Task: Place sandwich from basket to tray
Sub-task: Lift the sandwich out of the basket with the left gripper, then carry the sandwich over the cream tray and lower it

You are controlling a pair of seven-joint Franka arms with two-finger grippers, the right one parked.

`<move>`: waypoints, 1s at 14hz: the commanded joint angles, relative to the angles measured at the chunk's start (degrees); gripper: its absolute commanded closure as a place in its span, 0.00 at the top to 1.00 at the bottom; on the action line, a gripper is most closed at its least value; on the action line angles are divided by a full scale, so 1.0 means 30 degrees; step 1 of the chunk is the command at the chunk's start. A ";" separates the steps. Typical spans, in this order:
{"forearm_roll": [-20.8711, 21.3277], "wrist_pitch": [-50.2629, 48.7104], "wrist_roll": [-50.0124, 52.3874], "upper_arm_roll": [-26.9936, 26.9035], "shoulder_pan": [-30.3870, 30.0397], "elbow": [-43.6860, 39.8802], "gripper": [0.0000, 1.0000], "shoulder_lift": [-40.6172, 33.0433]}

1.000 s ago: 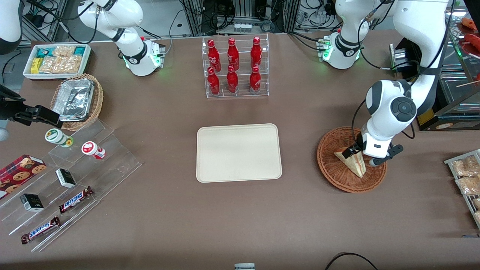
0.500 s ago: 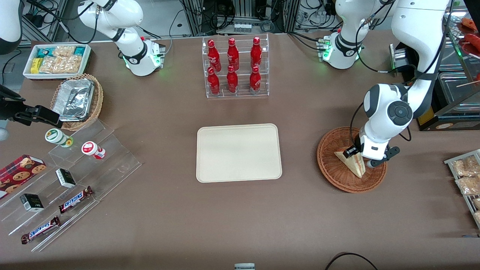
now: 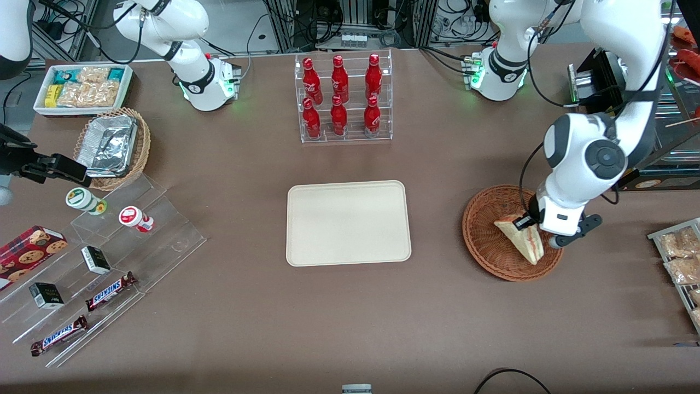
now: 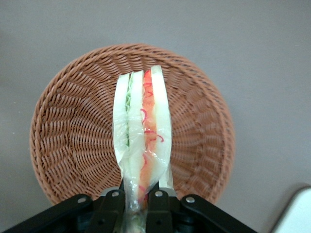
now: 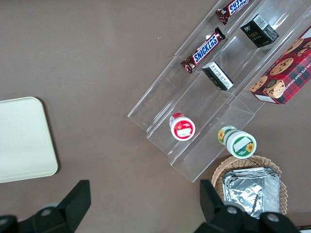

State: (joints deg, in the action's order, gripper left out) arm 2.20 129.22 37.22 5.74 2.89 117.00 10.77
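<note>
Red bottles in a clear rack stand farther from the front camera than the gripper; chocolate bars and, seemingly, foil containers lie toward the parked arm's end.

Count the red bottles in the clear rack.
6 red bottles, all in the clear rack that stands farther from the front camera than the tray: three on its upper tier, three on its lower. None looks hidden. The gripper holds the sandwich over the basket.
</note>
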 commanded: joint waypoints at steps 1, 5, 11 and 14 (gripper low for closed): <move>0.0115 -0.2316 0.0278 0.0165 0.1402 -0.2459 0.00 0.0071; 0.0086 -0.2967 0.0454 0.0194 0.4537 -0.4428 0.00 0.0977; 0.0086 -0.2938 0.1274 0.0165 0.8434 -0.7325 0.00 0.4167; 0.0115 -0.2967 0.2296 0.0165 0.9813 -0.8764 0.00 0.5868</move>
State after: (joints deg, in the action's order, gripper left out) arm 2.20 121.64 41.73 7.09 29.63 95.79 24.14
